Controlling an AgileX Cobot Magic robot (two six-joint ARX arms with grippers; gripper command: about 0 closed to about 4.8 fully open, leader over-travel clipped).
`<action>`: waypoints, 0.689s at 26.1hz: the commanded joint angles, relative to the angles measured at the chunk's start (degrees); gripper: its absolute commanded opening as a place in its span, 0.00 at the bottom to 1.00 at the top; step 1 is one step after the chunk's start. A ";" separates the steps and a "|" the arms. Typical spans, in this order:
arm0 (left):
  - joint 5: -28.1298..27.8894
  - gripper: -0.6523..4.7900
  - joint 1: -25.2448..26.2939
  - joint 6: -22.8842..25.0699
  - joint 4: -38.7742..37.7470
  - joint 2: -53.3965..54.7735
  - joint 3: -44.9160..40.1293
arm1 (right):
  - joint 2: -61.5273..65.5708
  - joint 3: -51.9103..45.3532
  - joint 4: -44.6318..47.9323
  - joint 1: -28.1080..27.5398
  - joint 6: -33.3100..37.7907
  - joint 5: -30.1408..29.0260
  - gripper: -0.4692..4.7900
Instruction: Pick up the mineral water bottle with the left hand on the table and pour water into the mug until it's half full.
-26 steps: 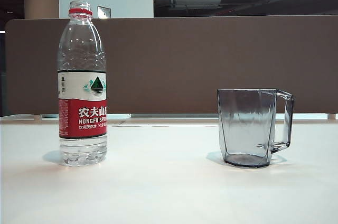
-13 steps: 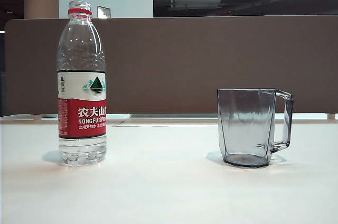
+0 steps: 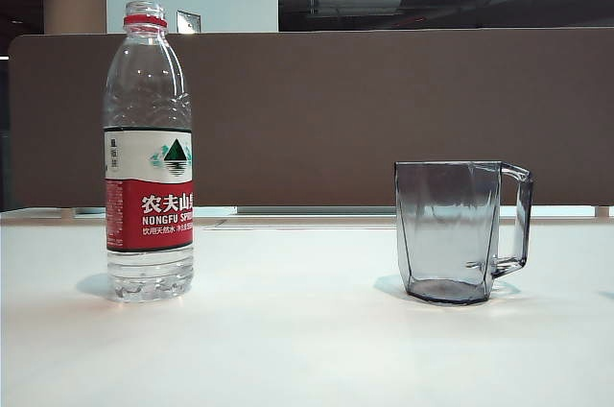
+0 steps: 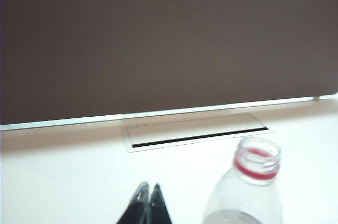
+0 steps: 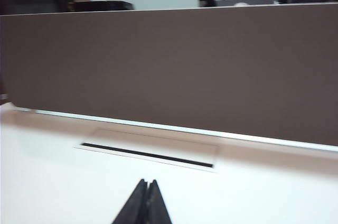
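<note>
The white table (image 3: 307, 330) stretches before a brown partition (image 3: 317, 119). On it the mineral water bottle (image 3: 149, 153) stands upright and uncapped at left, the empty mug (image 3: 451, 231) well apart at right, handle turned outward. The left gripper (image 4: 147, 188) points level, still well short of the bottle, fingertips pressed together, holding nothing. The right gripper (image 5: 147, 183) likewise points level at the partition, tips closed and empty.
</note>
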 commanded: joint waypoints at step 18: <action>0.92 0.11 -4.17 -2.75 2.69 4.87 0.66 | 9.22 10.23 -7.13 24.57 -0.11 14.88 0.07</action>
